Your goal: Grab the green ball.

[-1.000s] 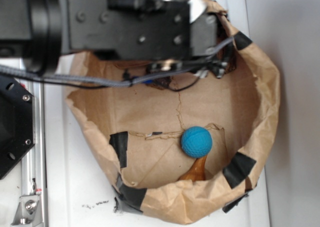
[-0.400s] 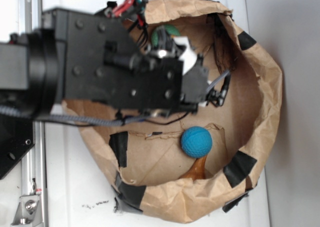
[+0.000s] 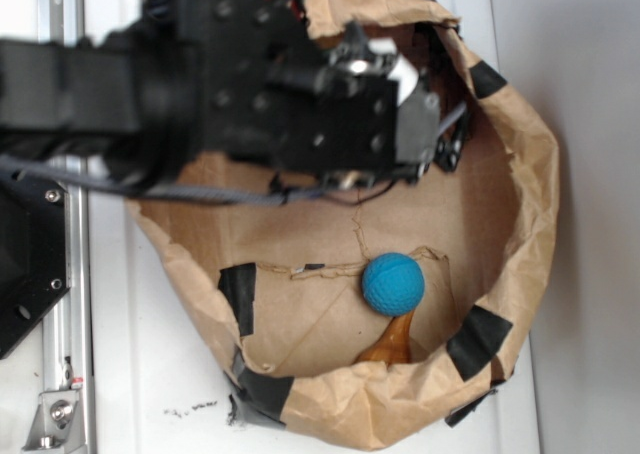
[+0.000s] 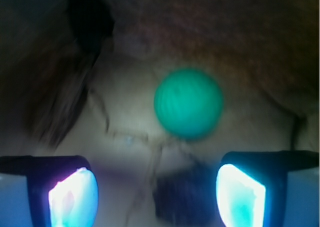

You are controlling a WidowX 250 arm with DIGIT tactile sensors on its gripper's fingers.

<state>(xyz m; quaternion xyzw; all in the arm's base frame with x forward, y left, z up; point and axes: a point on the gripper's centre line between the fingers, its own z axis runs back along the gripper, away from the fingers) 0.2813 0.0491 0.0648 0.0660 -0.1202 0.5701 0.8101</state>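
Observation:
The green ball [image 4: 188, 103] shows only in the wrist view, a blurred mint-green sphere lying on the brown paper floor ahead of my gripper [image 4: 156, 197] and slightly right of centre. The gripper is open, its two glowing pads [image 4: 72, 197] wide apart, with nothing between them. The ball lies apart from both pads. In the exterior view the black wrist block [image 3: 330, 104] hangs over the far part of the paper bag [image 3: 525, 204] and covers the green ball.
A teal-blue ball [image 3: 393, 283] rests on the bag floor nearer the front, with an orange-brown wooden piece [image 3: 388, 344] just below it. Black tape patches [image 3: 240, 294] mark the bag's crumpled walls. A metal rail [image 3: 62, 274] runs along the left.
The arm came down from the top edge into the bag, then shifted right and toward the far wall. A sliver of green seen beside it 0.4 s ago is now covered.

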